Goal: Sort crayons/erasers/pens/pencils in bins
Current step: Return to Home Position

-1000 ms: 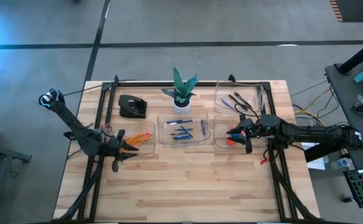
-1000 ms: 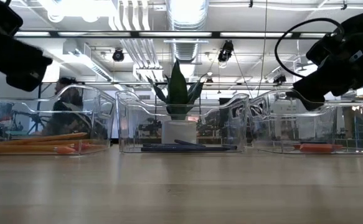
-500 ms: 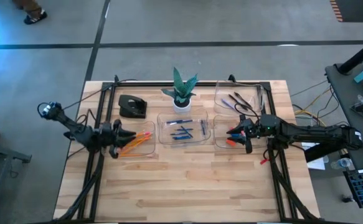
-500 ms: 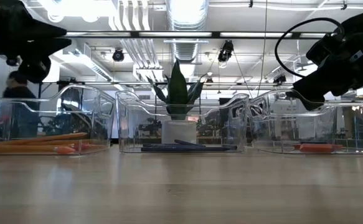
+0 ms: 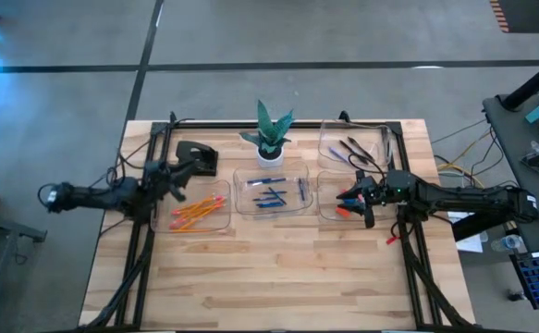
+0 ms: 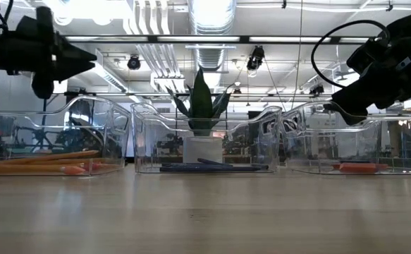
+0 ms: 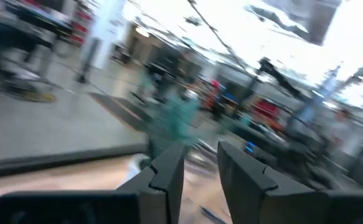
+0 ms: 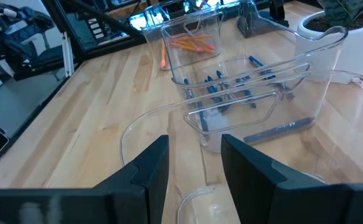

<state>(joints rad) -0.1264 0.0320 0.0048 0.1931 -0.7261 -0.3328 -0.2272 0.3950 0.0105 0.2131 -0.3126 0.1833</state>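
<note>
Wooden table (image 5: 278, 268), seen from above. Two dark arms reach in, one from each side.

Left arm: lies level over the table's left edge. Left gripper (image 5: 187, 167) is raised, just beside the black desk object (image 5: 198, 157) and just behind the pencil bin (image 5: 225, 225). It touches neither. Wrist view: fingers (image 7: 169, 171) are parted by a narrow gap, with nothing between them. It is empty.

Right arm: stretched in from the right edge. Right gripper (image 5: 354, 202) hangs over the front right bin (image 5: 328, 183). Wrist view: fingers (image 8: 149, 169) are spread wider than the left pair. Nothing is held, and the clear bin rim lies just below them. Low view: the tip sits above the bin wall, apart from it.

Four clear bins:
- the left bin holds the pencils (image 5: 195, 210), a loose orange bundle lying flat, near the left gripper on its front side.
- the middle bin (image 5: 241, 209) holds blue pens scattered on its floor, between the two grippers and well apart from both.
- the front right bin holds the erasers (image 5: 343, 211). A red chunk shows just under the right gripper's front side; I cannot make out the others.
- the back right bin (image 5: 328, 139) holds more pens (image 5: 357, 150), dark and slim, lying side by side, just behind the right gripper.

A potted plant (image 5: 271, 129) stands behind the middle bin.
</note>
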